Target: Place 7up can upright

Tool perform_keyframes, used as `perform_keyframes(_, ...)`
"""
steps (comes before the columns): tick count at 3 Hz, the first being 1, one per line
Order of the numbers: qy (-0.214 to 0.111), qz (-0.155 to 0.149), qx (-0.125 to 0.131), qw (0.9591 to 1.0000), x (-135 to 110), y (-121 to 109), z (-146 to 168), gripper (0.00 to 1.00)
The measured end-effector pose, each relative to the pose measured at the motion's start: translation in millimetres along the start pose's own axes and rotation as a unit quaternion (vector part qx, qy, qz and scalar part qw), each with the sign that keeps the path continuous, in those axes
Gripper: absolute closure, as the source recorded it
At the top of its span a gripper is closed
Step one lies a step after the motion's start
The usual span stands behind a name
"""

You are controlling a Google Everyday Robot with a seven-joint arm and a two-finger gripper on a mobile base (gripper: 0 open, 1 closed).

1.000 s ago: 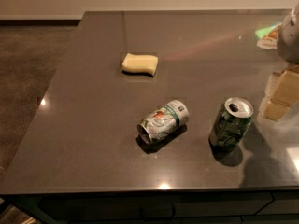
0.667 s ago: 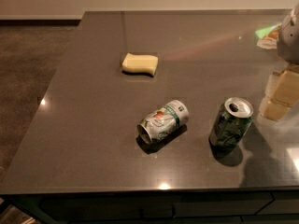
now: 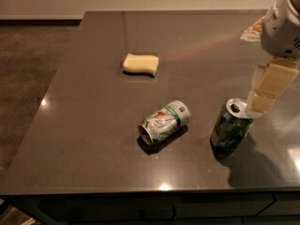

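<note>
A dark grey table with a glossy top, seen from above its near edge. The 7up can lies on its side near the middle of the table, not upright. It is silver-white with green bands and a red spot on its label. One end points toward the near left and the other toward the far right.

Just to the right of the 7up can, and apart from it, a darker green can stands upright with its silver top showing. Beyond the 7up can, toward the far side of the table, lies a yellow sponge. It is well apart from both cans.

The robot's gripper is cream-coloured. It reaches down from the upper right, well to the right of the 7up can and not touching it. Its lower end sits at the far right rim of the green can and may be touching it. Whether the gripper is spread or pressed together cannot be told. It holds nothing that can be seen.
</note>
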State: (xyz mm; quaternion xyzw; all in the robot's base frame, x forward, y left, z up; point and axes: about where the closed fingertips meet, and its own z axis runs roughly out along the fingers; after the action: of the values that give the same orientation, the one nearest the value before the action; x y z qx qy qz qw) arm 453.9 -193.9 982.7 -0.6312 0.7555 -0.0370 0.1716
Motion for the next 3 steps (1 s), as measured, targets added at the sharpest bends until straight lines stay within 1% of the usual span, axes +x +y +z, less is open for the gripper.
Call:
perform_keyframes(1, -0.016, -0.046, -0.006, 0.9988, -30.4, -7.1, 12.5, 0.0)
perform_keyframes(2, -0.031, -0.105, -0.018, 0.9939, -64.5, -6.9, 24.3, 0.0)
perform_keyframes(3, -0.036, -0.16, -0.036, 0.9858, -91.9, 0.8, 35.9, 0.0)
